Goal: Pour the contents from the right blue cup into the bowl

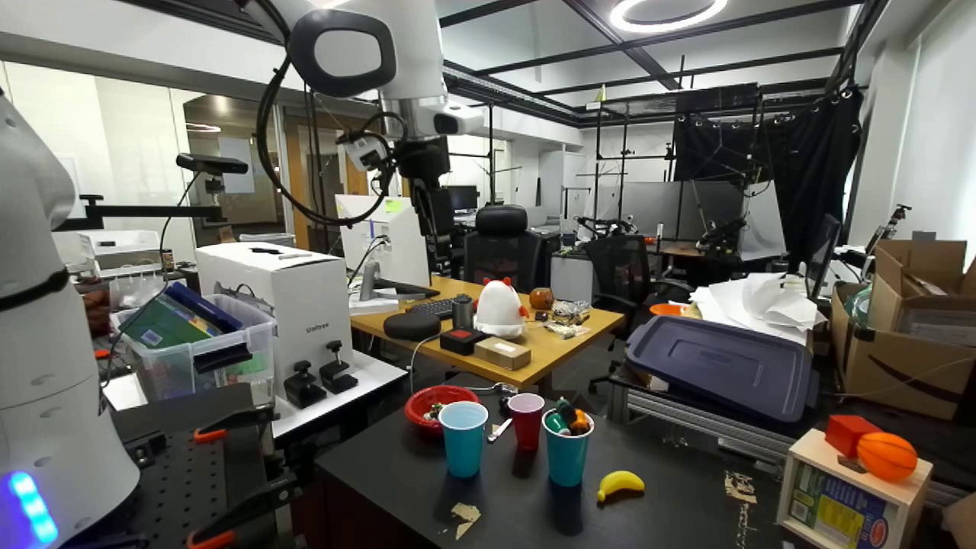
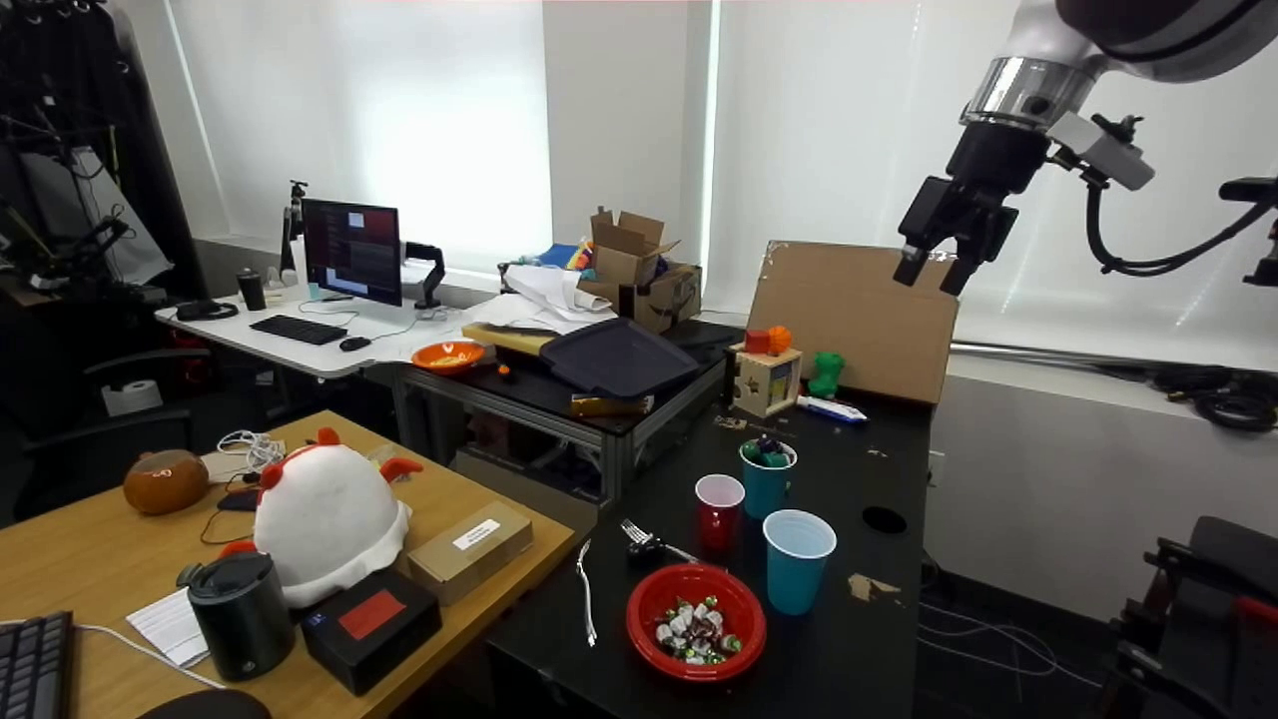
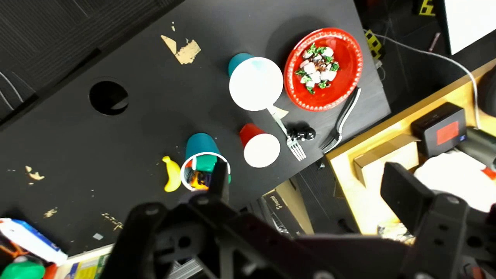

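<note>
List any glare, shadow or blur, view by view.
In an exterior view, the ring light burns white; in an exterior view, the window shade glares. Wrist view: the red cup looks washed out inside, the bowl casts a shadow, and the gripper looks dark, slightly soft.

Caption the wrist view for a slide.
Beyond the open gripper: filled blue cup and red bowl on a table.
</note>
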Controlling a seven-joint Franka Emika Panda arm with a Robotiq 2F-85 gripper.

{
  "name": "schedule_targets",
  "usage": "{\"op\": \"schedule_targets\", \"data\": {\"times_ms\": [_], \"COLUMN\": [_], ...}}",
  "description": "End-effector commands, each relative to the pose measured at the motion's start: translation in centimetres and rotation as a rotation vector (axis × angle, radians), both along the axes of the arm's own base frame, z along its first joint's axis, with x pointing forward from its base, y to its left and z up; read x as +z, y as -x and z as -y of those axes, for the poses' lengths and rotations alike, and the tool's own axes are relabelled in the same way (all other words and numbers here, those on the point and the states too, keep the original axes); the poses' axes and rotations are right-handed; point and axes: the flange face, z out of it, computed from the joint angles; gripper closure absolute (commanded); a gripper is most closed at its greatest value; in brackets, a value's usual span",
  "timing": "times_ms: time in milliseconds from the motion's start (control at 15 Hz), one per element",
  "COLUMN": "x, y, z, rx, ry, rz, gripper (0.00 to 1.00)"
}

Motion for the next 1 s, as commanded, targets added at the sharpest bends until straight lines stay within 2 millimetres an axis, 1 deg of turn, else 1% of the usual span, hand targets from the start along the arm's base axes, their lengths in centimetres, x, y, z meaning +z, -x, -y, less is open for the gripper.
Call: {"op": "schedule_targets", "data": {"times_ms": [0, 333, 600, 733, 933], "x": [-0.7, -2.0, -2.8, -3.1, -4.2], "y": [-3.0, -5.8, -7.2, -7.8, -8.6], "z": [2.8, 5.8, 8.1, 8.8, 10.2], "rx": [-0.066, -0.073, -0.082, -0.074, -0.079], "ry": [0.014, 0.048, 0.049, 0.047, 0.07], "rz": [-0.032, -0.106, -0.161, -0.173, -0.178], "gripper": [0.0, 0.0, 0.0, 0.0, 0.0]}}
